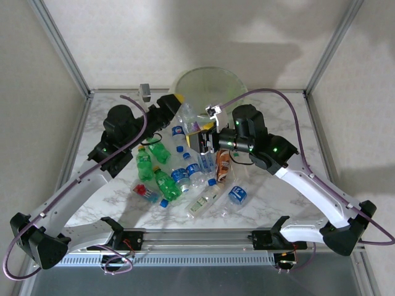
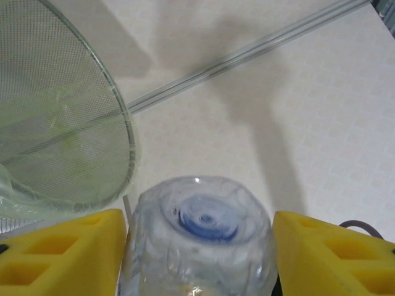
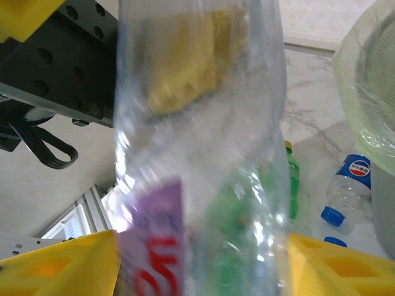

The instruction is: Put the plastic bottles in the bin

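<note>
Plastic bottles (image 1: 166, 179) litter marble table (image 1: 281, 185), white walls (image 1: 185, 37); left gripper (image 2: 199, 259), right gripper (image 3: 203, 262) both clamp clear bottle (image 2: 203, 203).

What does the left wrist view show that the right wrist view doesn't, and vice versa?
Left wrist, not right: a clear bottle's base, end-on. Right wrist, not left: a purple-and-red label, a green bottle and a blue-labelled bottle on the marble table. Both: the bin, and a clear bottle between that wrist's yellow fingers.
</note>
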{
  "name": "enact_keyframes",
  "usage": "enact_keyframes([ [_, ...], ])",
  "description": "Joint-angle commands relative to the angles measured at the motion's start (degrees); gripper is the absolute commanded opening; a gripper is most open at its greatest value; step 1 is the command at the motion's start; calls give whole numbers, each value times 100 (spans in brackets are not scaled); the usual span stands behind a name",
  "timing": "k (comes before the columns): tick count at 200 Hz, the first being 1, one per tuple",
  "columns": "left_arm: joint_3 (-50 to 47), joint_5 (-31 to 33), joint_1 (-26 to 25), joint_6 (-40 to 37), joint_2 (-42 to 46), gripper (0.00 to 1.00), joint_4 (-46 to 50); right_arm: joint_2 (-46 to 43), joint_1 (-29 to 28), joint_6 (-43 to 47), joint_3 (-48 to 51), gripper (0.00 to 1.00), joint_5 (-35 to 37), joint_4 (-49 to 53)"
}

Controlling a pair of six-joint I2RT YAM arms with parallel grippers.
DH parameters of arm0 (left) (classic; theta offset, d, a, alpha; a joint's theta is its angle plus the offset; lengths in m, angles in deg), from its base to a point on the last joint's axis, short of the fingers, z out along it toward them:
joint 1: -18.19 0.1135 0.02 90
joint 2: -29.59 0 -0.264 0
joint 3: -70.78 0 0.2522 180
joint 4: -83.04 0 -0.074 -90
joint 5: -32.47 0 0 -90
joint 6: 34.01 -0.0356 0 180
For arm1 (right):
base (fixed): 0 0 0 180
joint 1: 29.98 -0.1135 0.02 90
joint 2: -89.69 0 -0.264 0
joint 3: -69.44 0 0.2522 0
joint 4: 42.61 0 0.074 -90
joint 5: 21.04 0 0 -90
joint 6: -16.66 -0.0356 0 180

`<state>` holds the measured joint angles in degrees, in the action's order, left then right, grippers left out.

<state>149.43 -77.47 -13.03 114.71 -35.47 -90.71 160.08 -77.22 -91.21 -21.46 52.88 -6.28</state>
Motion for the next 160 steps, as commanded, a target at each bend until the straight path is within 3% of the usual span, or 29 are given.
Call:
enact_keyframes([
  [1, -94, 15, 55, 31, 94, 74, -187, -47, -59, -41, -127, 66, 111, -67],
  [26, -90, 216, 55, 13, 77, 99, -75, -66, -74, -91, -126, 63, 337, -69],
  [65, -43, 469, 55, -231, 116, 96, 61, 48, -80, -122, -217, 58, 740, 71],
  [93, -43, 1221, 55, -685, 290, 93, 988, 151, -237, -208, -153, 67, 1351, 497],
  [115, -340, 1928, 55, -943, 638, 92, 1655, 235, -474, -506, 13, 80, 2175, 1055],
  [144, -825, 2211, 63, -1011, 951, 89, 2310, 242, -604, -1974, 347, 86, 3999, 2554],
  [160, -1078, 2369, 64, -1016, 1175, 88, 2599, 196, -610, -2927, 655, 86, 4451, 3459],
])
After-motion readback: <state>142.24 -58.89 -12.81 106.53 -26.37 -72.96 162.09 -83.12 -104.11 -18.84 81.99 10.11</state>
